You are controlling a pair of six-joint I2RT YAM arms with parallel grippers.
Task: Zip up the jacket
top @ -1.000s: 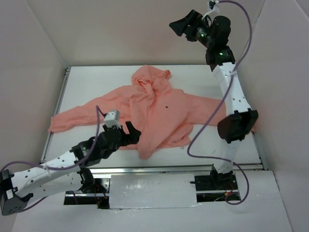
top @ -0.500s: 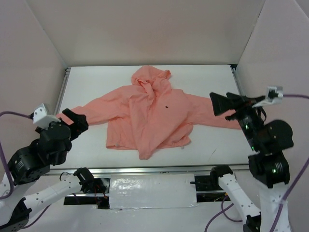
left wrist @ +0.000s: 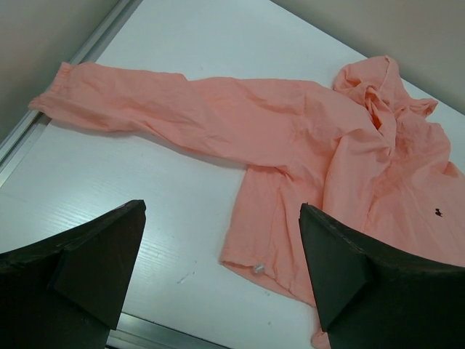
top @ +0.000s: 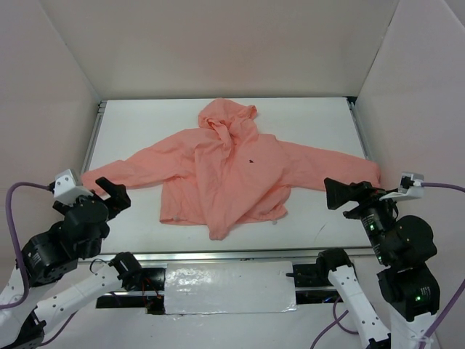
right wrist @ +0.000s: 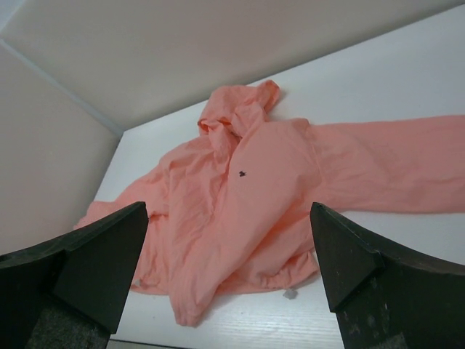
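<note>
Jacket [top: 232, 171] lies spread mid-frame on the surface [top: 320, 120]; both arms have pulled back, jaws wide apart and empty. Verify zipper closure yourself; it is indiscernible.

The jacket [top: 231, 171] lies mid-table [top: 320, 120], between both hands, touching neither.

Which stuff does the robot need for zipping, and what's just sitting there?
Needed for zipping:
pink jacket, spread flat
left gripper, open and empty
right gripper, open and empty

Just there:
white table
purple cables
</note>
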